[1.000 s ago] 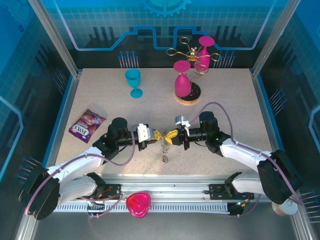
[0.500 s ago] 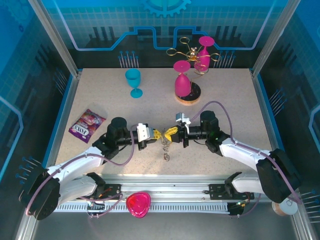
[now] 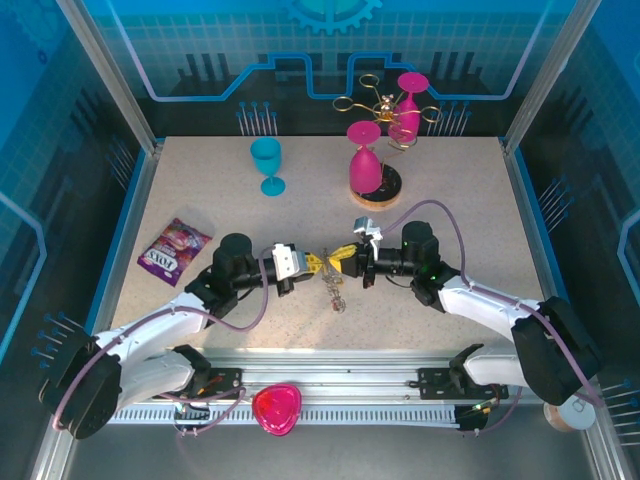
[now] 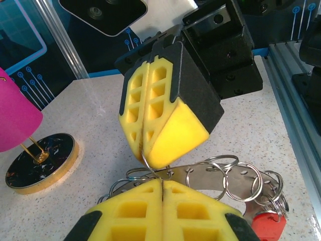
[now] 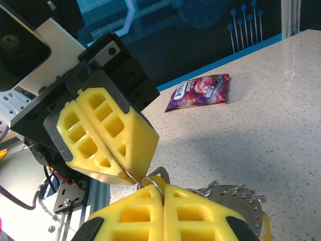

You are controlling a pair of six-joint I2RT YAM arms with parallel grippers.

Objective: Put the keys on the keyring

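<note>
Shift since earlier: the right pincer has drifted a little toward the far side of the bench (image 3: pixel 470 215), tips kept together; the hanging cluster beneath them has swung slightly right.
Left pincer (image 3: pixel 314 263): closed, yellow pads flat against each other, nipping a thin wire loop (image 4: pixel 150 169) at the seam.
Right pincer (image 3: pixel 343 262): closed likewise, biting the same loop from the opposite side, its tips all but touching the left's.
Keyring (image 4: pixel 228 182): flat grey plate fringed with silvery loops, hanging just below the two tips, mid-bench toward the near edge. Cannot tell whether its low end rests on the surface.
Keys (image 4: pixel 263 224): one red head at the ring's low end, in among the loops. A yellowish scrap beside the plate in the right wrist view may be another.
Why held so: my reading is that two opposed grips on one loop steady it and let its coils be drawn apart for threading. Neither arm is free to fetch anything at present.
Count, keys: one sure; the rest not readable.
Count, goblets: three. One teal goblet (image 3: pixel 267 163) upright; one magenta goblet (image 3: pixel 365 160) hung upside down on the gold wire stand, above its round dark base (image 3: pixel 386 200); a second magenta one (image 3: pixel 408 108) hung on the same stand (image 3: pixel 355 102).
Count, other: one purple sweet packet (image 3: pixel 173 250) at the left; one pink object (image 3: pixel 277 408) on the front rail.
</note>
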